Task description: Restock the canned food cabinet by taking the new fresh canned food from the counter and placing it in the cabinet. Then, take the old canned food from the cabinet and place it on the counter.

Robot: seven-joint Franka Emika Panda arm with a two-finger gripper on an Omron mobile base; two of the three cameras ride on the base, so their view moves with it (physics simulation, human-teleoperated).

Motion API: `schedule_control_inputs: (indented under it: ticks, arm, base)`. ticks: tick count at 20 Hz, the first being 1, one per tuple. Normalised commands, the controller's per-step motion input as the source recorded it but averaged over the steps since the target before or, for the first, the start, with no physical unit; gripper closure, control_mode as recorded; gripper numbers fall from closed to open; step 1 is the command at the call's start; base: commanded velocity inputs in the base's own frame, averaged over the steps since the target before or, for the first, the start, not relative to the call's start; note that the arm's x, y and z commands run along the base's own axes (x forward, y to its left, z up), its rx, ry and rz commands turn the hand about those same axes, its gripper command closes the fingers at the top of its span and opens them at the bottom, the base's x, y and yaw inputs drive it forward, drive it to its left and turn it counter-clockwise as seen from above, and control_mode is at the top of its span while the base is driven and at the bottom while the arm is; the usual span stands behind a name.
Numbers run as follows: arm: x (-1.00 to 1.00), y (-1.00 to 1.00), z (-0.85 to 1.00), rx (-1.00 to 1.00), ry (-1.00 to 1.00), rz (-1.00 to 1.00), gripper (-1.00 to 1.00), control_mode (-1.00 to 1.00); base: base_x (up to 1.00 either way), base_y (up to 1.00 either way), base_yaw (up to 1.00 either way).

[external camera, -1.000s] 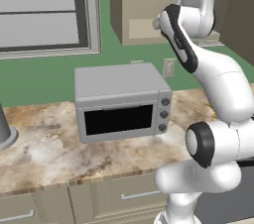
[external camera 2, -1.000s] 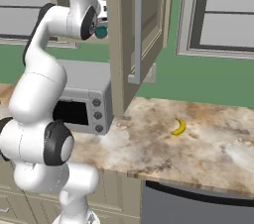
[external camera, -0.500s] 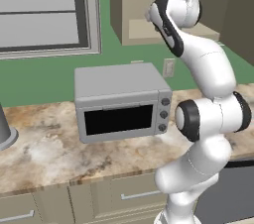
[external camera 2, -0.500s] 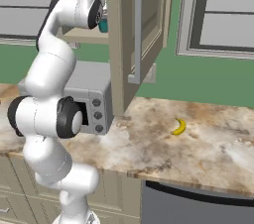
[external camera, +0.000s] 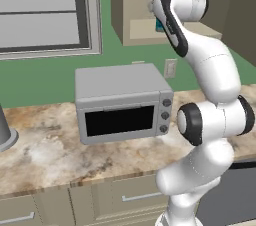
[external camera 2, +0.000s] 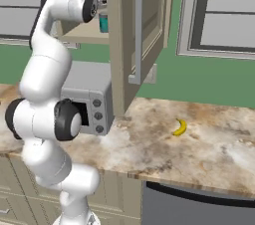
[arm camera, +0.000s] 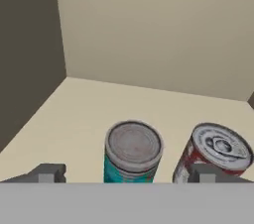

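The teal new fresh canned food (arm camera: 132, 151) stands upright on the cabinet's pale inner shelf (arm camera: 74, 114). My gripper (arm camera: 126, 174) is open around it, with a gap between the can and each of the fingertips (arm camera: 47, 173). Close to its right stands the old canned food (arm camera: 218, 149), a can with a red and whitish label, just behind my right finger. In the base views the teal can (external camera: 159, 24) (external camera 2: 103, 22) peeks out past my wrist inside the tan cabinet (external camera 2: 124, 45). Below lies the marbled counter (external camera 2: 164, 144).
A grey toaster oven (external camera: 122, 102) sits on the counter (external camera: 45, 152) under the cabinet. The open cabinet door (external camera 2: 142, 25) hangs right of my arm. A banana (external camera 2: 180, 127) lies further right. Drawers (external camera: 135, 197) run below the counter edge.
The jaws have spread wide and let go of the teal can, which now stands on the shelf. The arm has straightened up toward the cabinet.
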Motion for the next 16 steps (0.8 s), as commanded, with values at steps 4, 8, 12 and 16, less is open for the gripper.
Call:
schedule_control_inputs:
  ticks: [4,8,12,16]
  arm:
    - [-1.00,-0.17,0.09,0.00,-0.31,-0.08,-1.00,-1.00]
    - [-0.55,-0.73,-0.14,0.03,0.04,-0.20,-1.00,-1.00]
    - [0.00,-0.64,-0.04,0.08,0.15,-0.18,-1.00,-1.00]
    - [0.04,-0.27,-0.17,0.05,0.14,-0.09,-1.00,-1.00]
  base:
    - [0.00,0.00,0.00]
    - [0.00,0.00,0.00]
    - [0.00,0.00,0.00]
    - [0.00,0.00,0.00]
